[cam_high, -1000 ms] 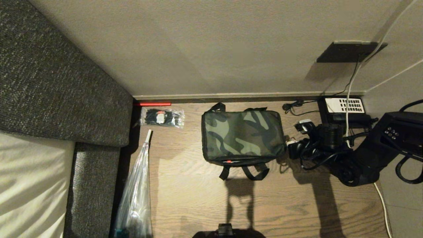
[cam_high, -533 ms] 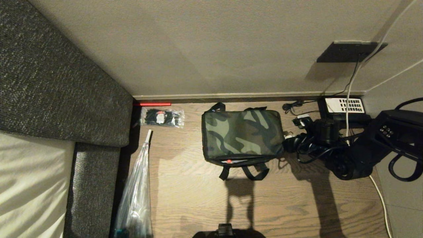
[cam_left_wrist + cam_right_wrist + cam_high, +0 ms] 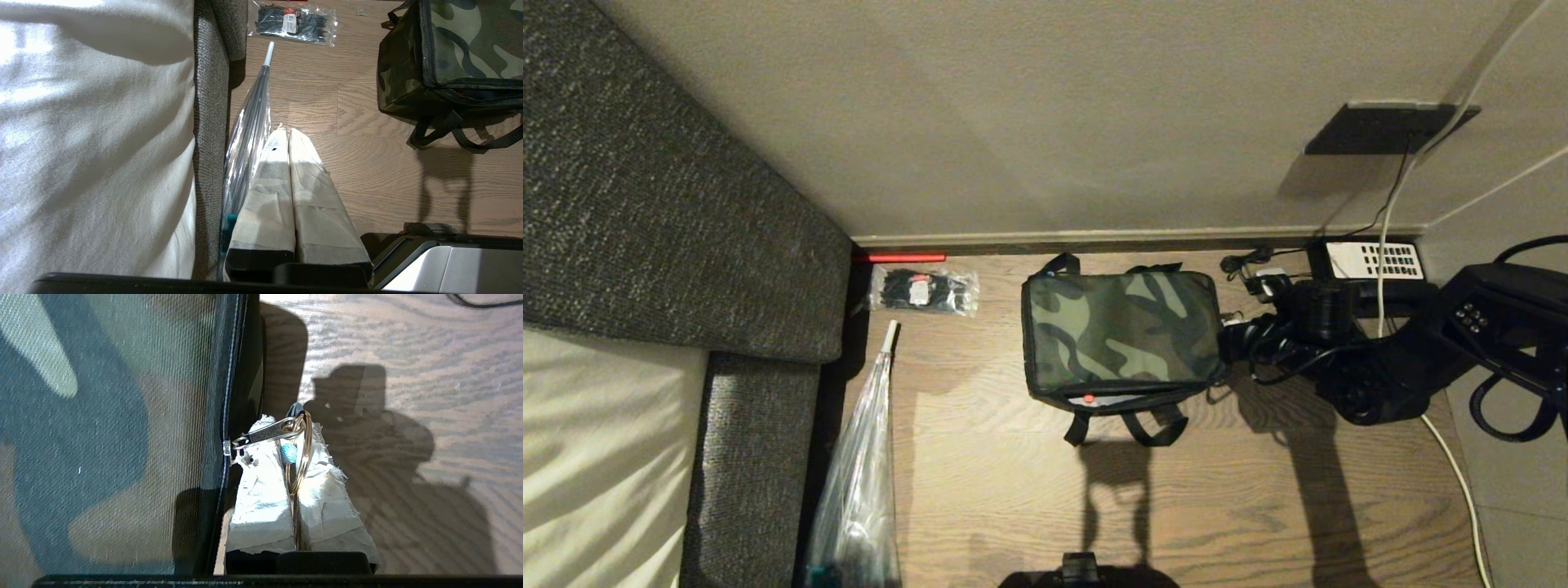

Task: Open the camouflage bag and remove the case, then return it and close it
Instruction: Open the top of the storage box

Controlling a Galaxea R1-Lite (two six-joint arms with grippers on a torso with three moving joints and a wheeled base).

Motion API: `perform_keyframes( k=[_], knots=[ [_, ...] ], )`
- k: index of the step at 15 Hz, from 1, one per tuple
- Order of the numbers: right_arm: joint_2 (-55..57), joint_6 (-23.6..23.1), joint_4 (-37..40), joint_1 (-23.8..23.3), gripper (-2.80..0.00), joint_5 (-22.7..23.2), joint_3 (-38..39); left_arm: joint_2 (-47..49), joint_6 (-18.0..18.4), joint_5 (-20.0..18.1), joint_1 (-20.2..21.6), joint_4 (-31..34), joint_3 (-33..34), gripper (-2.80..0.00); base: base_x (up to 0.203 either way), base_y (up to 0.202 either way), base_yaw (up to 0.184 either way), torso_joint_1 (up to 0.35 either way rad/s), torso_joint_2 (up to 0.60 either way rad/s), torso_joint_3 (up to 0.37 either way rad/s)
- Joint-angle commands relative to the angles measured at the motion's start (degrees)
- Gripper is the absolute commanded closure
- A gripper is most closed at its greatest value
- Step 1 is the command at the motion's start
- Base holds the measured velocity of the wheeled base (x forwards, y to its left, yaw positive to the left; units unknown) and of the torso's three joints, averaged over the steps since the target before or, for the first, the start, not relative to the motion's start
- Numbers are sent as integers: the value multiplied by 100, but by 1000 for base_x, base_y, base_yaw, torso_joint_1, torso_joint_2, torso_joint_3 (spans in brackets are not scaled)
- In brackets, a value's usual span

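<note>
Right gripper (image 3: 295,457) at bag's 3 o'clock edge, jaws pinched on zipper ring (image 3: 300,453). Camouflage bag (image 3: 1123,335) soft, floppy; best pulled by that ring.

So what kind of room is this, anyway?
Probably a bedroom or hotel room: a wood floor beside a grey upholstered bed frame with pale bedding, and a telephone by the wall.
</note>
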Motion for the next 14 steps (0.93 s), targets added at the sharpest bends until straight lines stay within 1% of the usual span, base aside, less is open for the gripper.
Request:
perform_keyframes(
  k=[1, 9, 11, 13, 14],
  knots=[
    [79, -3, -34, 2, 0, -1, -127, -11, -4, -2, 7, -1, 15, 0, 0, 0, 0, 0, 0, 0],
    [176, 125, 14, -15, 0, -26, -522, -11, -4, 2, 2, -1, 10, 0, 0, 0, 0, 0, 0, 0],
    [129, 116, 75, -24, 0, -8, -473, -11, -4, 2, 2, -1, 9, 0, 0, 0, 0, 0, 0, 0],
    [73, 265, 244, -20, 0, 0, -426, -11, -4, -6, 10, -1, 9, 0, 0, 0, 0, 0, 0, 0],
    [33, 501, 388, -16, 0, 10, -435, -11, -4, 2, 2, -1, 9, 0, 0, 0, 0, 0, 0, 0]
  ],
)
